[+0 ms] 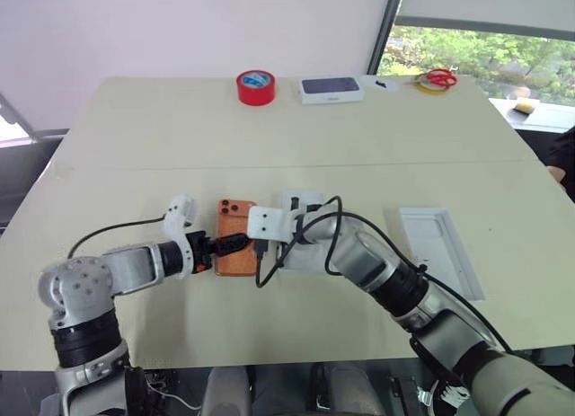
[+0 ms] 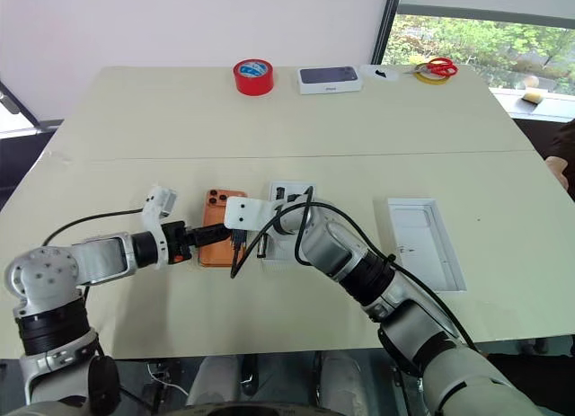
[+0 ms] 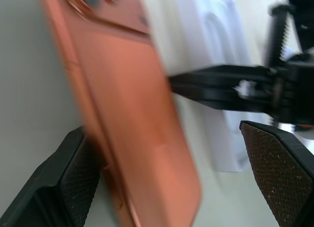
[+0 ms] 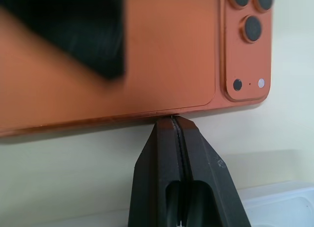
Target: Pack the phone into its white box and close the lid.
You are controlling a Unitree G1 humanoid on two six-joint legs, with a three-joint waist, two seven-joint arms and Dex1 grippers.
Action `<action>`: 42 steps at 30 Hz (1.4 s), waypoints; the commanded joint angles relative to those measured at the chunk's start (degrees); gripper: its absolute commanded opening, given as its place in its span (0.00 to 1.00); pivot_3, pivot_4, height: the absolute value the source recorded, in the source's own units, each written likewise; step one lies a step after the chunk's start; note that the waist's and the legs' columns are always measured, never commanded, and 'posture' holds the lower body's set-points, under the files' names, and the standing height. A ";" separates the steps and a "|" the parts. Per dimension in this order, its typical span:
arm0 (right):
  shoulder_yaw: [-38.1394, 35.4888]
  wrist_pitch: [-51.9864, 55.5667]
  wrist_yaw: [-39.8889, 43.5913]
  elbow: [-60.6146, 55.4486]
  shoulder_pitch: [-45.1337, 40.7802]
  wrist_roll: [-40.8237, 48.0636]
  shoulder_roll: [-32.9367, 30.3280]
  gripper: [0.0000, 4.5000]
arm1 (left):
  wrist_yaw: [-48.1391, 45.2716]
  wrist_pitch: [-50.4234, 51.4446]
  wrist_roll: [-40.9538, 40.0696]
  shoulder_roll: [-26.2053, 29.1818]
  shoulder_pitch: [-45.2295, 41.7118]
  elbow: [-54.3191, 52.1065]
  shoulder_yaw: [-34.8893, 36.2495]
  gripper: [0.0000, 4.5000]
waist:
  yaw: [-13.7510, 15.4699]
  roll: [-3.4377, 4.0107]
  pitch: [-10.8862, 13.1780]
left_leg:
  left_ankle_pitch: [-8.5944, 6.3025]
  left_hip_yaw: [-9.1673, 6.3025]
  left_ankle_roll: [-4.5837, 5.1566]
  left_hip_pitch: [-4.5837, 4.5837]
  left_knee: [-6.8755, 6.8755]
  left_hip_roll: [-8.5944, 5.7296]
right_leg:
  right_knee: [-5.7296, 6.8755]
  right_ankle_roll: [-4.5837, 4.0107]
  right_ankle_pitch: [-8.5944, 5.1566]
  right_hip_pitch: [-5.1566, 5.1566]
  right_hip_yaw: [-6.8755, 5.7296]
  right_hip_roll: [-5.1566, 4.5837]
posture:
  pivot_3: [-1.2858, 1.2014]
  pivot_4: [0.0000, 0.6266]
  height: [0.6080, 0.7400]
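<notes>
The orange phone (image 1: 235,238) lies back up on the table, its camera block at the far end. My left gripper (image 1: 230,246) is open, and its pads (image 3: 73,188) straddle the phone's long left edge about midway along. My right gripper (image 4: 174,120) is shut, with its tips against the phone's long right edge (image 4: 147,55). A white piece with an oval imprint (image 3: 216,40) lies just right of the phone, partly under my right wrist; I cannot tell whether it is the lid. The white box (image 1: 467,274), a shallow thick-rimmed tray, lies open side up further right.
Along the table's far edge stand a red tape roll (image 1: 256,86), a white box with a dark top (image 1: 331,89) and red-handled scissors (image 1: 438,78). A person's dark sleeve (image 2: 564,151) shows at the right edge. Cables loop over my right wrist.
</notes>
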 commanded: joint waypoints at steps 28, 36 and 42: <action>0.29 -1.19 0.57 -1.56 0.39 -0.31 0.32 0.00 | 8.12 1.30 -7.06 0.47 -0.15 8.62 10.46 0.38 | -0.23 -0.03 0.02 | 0.00 0.01 -0.02 0.01 -0.09 0.04 | -0.02 -0.01 0.00 -0.09 0.02 0.05 | 0.52 0.24 0.93; -2.36 -2.05 -0.67 -4.98 0.79 0.62 -0.06 0.00 | 8.35 1.30 -9.71 0.25 0.58 8.94 10.79 0.00 | -0.21 -0.06 0.02 | -0.01 0.00 -0.03 0.09 -0.10 0.04 | -0.07 -0.01 0.00 -0.05 0.01 0.04 | 0.52 0.24 0.93; -8.54 0.74 -0.63 -12.29 0.88 2.83 -1.86 0.00 | 11.94 -0.35 -14.72 -2.22 -0.50 10.36 12.36 0.00 | 0.02 -0.06 0.02 | 0.00 0.00 -0.02 0.07 -0.13 0.03 | -0.07 -0.01 0.00 -0.03 0.03 0.03 | 0.52 0.24 0.93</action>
